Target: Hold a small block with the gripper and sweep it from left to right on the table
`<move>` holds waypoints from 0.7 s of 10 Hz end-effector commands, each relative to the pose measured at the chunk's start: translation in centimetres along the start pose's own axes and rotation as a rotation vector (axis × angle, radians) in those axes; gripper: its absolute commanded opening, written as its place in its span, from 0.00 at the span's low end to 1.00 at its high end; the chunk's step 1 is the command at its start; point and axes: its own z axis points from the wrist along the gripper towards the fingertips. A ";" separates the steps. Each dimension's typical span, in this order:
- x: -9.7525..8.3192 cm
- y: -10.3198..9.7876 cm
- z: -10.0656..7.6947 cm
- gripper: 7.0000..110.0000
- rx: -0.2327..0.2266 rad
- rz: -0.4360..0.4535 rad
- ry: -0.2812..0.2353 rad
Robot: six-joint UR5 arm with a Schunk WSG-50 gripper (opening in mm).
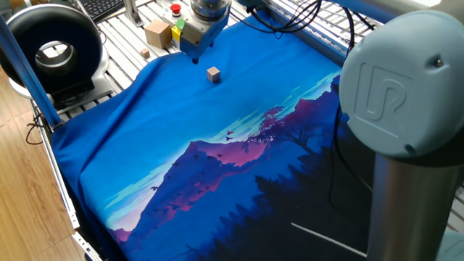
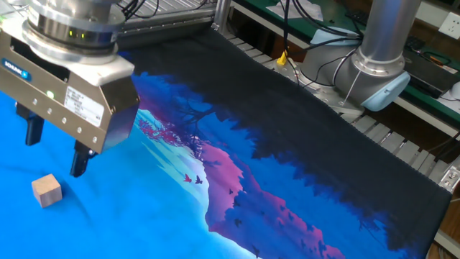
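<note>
- Step in hand, judged from the layout: approach and pick-up, with the sweep not yet begun.
- Small block (image 2: 47,191) lying free on the bright blue part of the table (image 1: 181,130), near the far edge in the one fixed view, one corner turned toward the other fixed camera.
- Gripper (image 2: 56,149) hovering above the cloth, beside the block and slightly beyond it, not touching; fingers spread wide with nothing between them.
- Fingers (image 2: 80,160) pointing down at a slight tilt, tips clear of the fabric; exact height above the cloth hard to tell.
- For a good grasp: centre over the block before descending, so that each finger passes outside an opposite flat face rather than a corner.
- Worth turning the wrist to square the pads with two parallel faces, since the cube sits skewed to the finger line.
- Descend only until the tips sit just above the cloth; lower risks snagging and wrinkling the fabric, likely dragging the print along in the sweep.
- Close gently and fully; a cube this small can easily pop out or twist if pinched off-centre.
- Clutter near the far corner: a larger tan box (image 1: 156,32) and a yellow box (image 1: 177,26) on the slatted metal, close behind the gripper; keep the approach path away from them.
- After closing, keep the block's underside in light contact with the cloth before moving sideways.
</note>
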 end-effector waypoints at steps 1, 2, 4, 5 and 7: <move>0.8 -0.1 1.8 0.57 -0.010 -0.022 -0.016; 0.9 -0.1 2.0 0.57 -0.010 -0.030 -0.015; 1.1 -0.3 2.0 0.57 -0.005 -0.039 -0.011; 1.2 -0.2 1.8 0.57 -0.013 -0.036 -0.009; 1.4 0.1 1.7 0.57 -0.032 -0.030 -0.006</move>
